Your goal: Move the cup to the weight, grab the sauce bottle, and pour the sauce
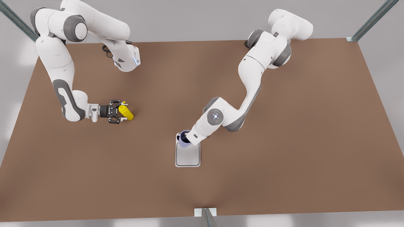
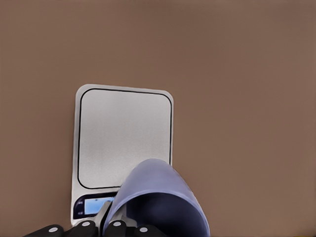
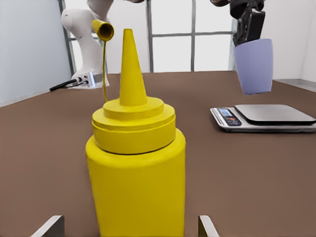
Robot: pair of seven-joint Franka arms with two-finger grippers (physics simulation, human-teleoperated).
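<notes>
The yellow sauce bottle (image 1: 126, 113) stands upright on the table at the front view's left. My right gripper (image 1: 116, 112) is open at table height, its fingertips (image 3: 49, 226) on either side of the bottle (image 3: 136, 182) without touching it. The bottle's yellow cap (image 3: 102, 30) sticks up on a thin strand. At the front view's middle, my left gripper (image 3: 249, 27) is shut on the rim of the lavender-blue cup (image 1: 183, 142). The cup (image 2: 158, 197) hangs in the air over the display end of the silver scale (image 1: 188, 157), whose steel plate (image 2: 123, 138) is bare.
The brown table (image 1: 284, 142) spreads wide around both arms. Metal frame posts stand at the far corners (image 1: 372, 22), and a small bracket (image 1: 205, 212) sits at the near edge. The left arm's elbow (image 1: 216, 116) reaches over the table's middle.
</notes>
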